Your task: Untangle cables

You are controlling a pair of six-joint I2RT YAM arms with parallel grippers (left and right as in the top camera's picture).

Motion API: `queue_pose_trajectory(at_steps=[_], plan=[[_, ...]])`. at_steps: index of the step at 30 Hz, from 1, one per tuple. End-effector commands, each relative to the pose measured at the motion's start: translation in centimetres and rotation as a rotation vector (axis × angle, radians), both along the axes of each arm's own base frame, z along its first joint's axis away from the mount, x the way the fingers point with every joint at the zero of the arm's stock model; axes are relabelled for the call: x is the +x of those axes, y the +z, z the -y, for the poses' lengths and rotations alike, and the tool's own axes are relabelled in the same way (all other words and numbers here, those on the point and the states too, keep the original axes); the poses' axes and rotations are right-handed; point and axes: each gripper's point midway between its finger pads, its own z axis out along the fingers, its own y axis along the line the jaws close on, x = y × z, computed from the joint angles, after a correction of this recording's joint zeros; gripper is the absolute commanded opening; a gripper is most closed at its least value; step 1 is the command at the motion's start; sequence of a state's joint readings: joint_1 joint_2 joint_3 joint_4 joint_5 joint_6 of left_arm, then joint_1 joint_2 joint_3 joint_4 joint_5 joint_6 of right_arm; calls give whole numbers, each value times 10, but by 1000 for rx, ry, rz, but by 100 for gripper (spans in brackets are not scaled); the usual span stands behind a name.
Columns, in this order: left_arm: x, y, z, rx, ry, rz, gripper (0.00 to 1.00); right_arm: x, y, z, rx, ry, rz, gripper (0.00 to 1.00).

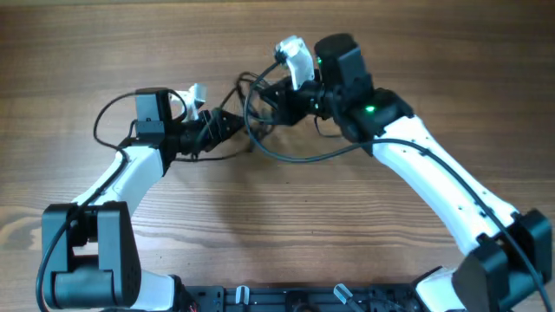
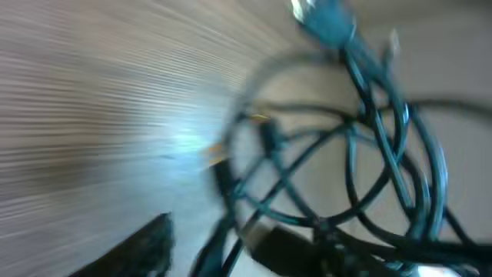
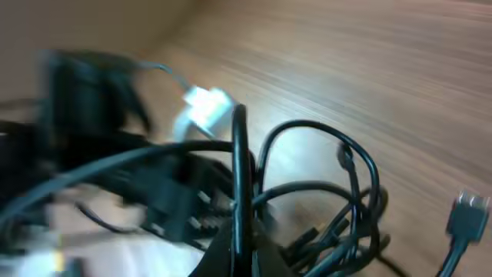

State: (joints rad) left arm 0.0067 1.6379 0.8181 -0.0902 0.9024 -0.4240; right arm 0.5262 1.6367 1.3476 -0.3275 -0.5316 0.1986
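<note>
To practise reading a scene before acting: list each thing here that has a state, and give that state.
cables, tangled, loops crossing between the claws.
plug, unplugged, off to one side of the tangle.
left claw, at the tangle, open.
right claw, at the tangle, shut.

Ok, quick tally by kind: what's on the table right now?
Robot arms: 2 (left arm, right arm)
Tangles of cables: 1, separate cords too knotted and blurred to count
Total: 3
</note>
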Motion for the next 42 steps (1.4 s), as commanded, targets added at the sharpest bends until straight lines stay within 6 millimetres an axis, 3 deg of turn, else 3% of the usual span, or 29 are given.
queue_pose_trajectory(at_steps=[1,5,12,18,20,21,24,27,29,33,35,37,42], plan=[[-18,28,19,-118,-183,129,68,-24,15,-17,164,75,-202,4],[-18,28,19,-118,-183,129,69,-27,22,-20,221,54,-294,4],[-14,25,16,-95,-167,136,76,-52,52,-33,355,221,-376,4],[-8,17,10,-38,-126,132,75,-75,62,-35,394,339,-458,4],[-8,17,10,-37,-126,132,71,-82,65,-34,405,381,-469,4],[-8,17,10,-35,-125,132,66,-84,67,-34,411,399,-470,4],[0,3,-1,45,-46,88,9,-89,78,-35,437,463,-434,4],[6,-31,-33,189,191,-109,4,-90,80,-34,443,473,-422,4],[4,-40,-44,227,262,-172,11,-89,80,-34,444,473,-420,4],[0,-27,-26,138,165,-135,36,-88,83,-35,453,460,-451,4],[-5,-7,-9,37,27,-37,52,-86,92,-36,476,453,-466,4],[-13,14,0,-72,-88,48,61,-85,103,-37,505,460,-466,4],[-40,62,11,-320,-310,227,69,-85,130,-38,566,493,-427,4]])
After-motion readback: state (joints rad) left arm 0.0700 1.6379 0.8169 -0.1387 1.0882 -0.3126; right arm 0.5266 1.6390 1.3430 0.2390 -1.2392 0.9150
